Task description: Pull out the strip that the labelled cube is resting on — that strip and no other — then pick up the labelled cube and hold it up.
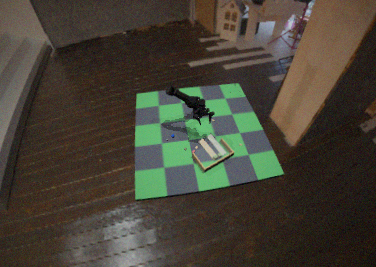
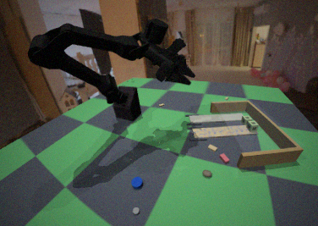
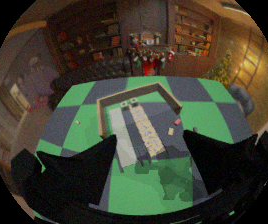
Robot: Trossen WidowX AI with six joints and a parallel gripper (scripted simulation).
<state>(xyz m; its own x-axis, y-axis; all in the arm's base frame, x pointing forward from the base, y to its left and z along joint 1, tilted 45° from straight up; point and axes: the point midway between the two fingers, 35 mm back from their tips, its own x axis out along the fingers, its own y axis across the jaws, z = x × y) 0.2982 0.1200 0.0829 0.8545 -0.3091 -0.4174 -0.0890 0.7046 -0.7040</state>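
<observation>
The gripper [image 2: 179,74] hangs in the air with its jaws spread wide and nothing between them, well above the checkered mat [image 2: 63,157]. Ahead of it, two pale strips [image 2: 220,124] lie side by side, reaching into a three-sided wooden frame [image 2: 275,135]. Two small greenish cubes [image 2: 250,123] (any label too blurred to read) sit at the strips' far ends, by the frame's back wall.
</observation>
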